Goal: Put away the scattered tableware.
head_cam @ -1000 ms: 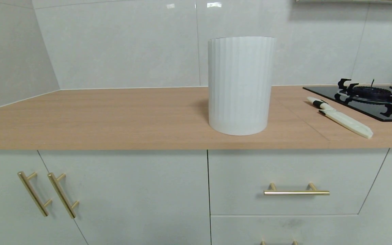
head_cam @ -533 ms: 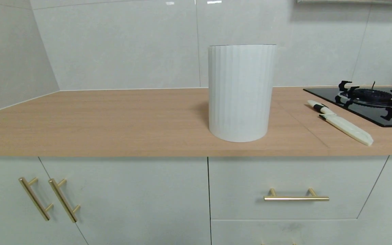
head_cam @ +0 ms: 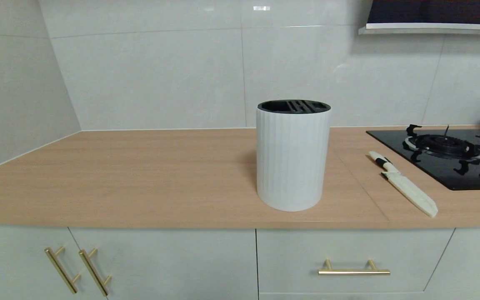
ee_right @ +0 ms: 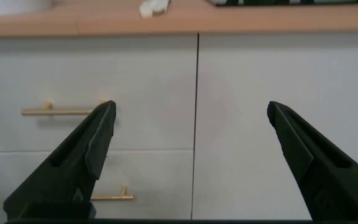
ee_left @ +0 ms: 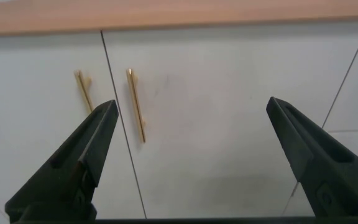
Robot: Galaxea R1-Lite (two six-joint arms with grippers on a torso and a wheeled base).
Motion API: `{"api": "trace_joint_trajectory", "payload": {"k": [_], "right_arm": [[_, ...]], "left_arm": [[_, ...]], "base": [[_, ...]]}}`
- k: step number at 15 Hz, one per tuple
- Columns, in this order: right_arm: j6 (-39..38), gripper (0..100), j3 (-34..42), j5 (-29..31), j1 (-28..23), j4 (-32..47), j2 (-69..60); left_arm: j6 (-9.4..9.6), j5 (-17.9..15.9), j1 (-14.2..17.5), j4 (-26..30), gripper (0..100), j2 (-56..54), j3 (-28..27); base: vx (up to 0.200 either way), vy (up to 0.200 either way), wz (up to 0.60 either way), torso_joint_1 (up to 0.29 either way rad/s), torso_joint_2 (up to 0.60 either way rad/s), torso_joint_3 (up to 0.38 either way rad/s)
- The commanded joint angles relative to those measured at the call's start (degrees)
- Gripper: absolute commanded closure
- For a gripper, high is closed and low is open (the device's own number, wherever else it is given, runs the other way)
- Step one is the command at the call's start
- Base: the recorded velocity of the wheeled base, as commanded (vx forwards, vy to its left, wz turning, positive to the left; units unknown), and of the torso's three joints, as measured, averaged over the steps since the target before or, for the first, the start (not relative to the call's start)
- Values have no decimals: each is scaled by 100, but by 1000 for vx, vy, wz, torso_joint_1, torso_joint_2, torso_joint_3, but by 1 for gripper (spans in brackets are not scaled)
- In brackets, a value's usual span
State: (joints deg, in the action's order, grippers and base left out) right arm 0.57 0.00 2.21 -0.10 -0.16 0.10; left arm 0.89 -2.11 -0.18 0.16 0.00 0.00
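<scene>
A white ribbed cylindrical holder (head_cam: 293,155) with a black slotted top stands upright on the wooden counter (head_cam: 140,175). To its right lies a cream knife (head_cam: 404,189) with a black band on its handle, blade tip toward the counter's front edge; its tip (ee_right: 154,7) peeks over the counter edge in the right wrist view. My left gripper (ee_left: 191,134) is open, below counter height, facing the cabinet doors. My right gripper (ee_right: 191,134) is open too, facing the drawer fronts, with nothing between its fingers.
A black gas hob (head_cam: 444,152) with a burner sits at the counter's right end, just beyond the knife. Below are cabinet doors with gold handles (head_cam: 77,275) (ee_left: 135,106) and drawers with gold handles (head_cam: 353,271) (ee_right: 61,111). Tiled walls close off the back and left.
The head camera has risen and tilted, so the whole scene has shifted down and the holder's slotted top now shows. Holder and knife have not moved on the counter.
</scene>
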Motion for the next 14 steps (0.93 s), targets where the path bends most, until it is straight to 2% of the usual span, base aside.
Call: {"api": "trace_joint_trajectory", "payload": {"k": [1, 14], "right_arm": [[4, 0, 0, -1, 1, -2, 8], [4, 0, 0, -1, 1, -2, 8]], "left_arm": [[-10, 0, 1, 2, 0, 0, 0], [-1, 0, 1, 2, 0, 0, 0]], "base": [[0, 0, 0, 188, -461, -281], [0, 0, 0, 221, -499, -282]]}}
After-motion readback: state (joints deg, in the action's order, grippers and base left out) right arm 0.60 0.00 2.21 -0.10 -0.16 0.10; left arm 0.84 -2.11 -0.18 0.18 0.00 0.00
